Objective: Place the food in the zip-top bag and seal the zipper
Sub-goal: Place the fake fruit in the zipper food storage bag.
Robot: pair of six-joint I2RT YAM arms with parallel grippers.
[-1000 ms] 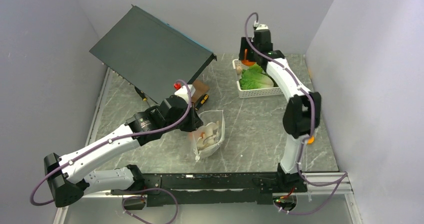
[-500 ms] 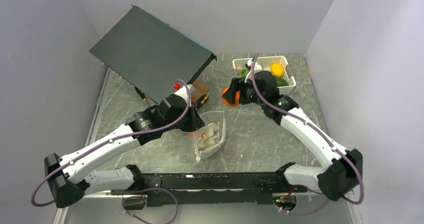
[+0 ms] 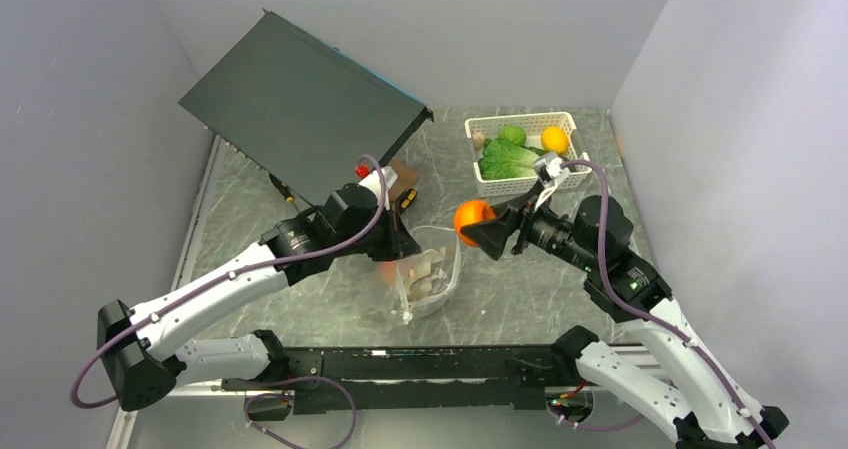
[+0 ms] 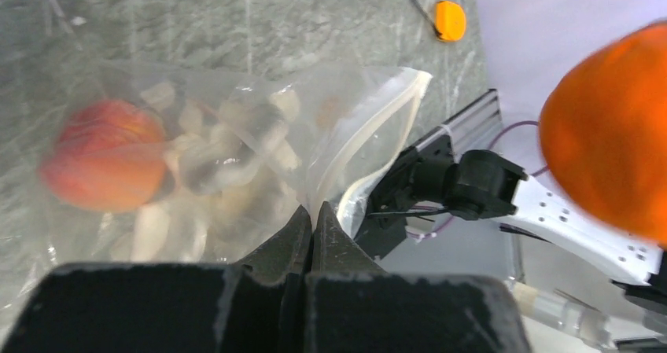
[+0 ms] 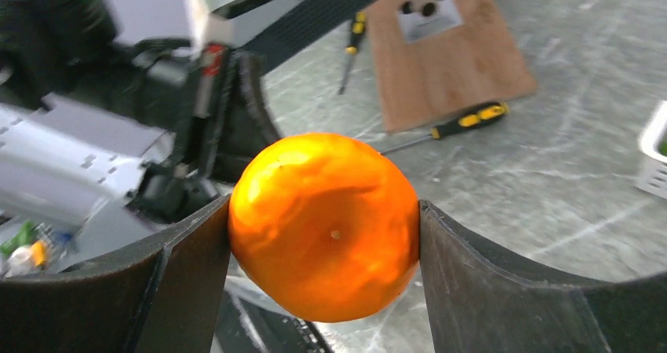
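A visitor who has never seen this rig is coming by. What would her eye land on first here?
The bright orange, clamped in the right tool, hangs in the air beside the open bag at the centre of the table. The clear bag's rim is pinched by the left tool, a peach inside. A large dark panel fills the back left.
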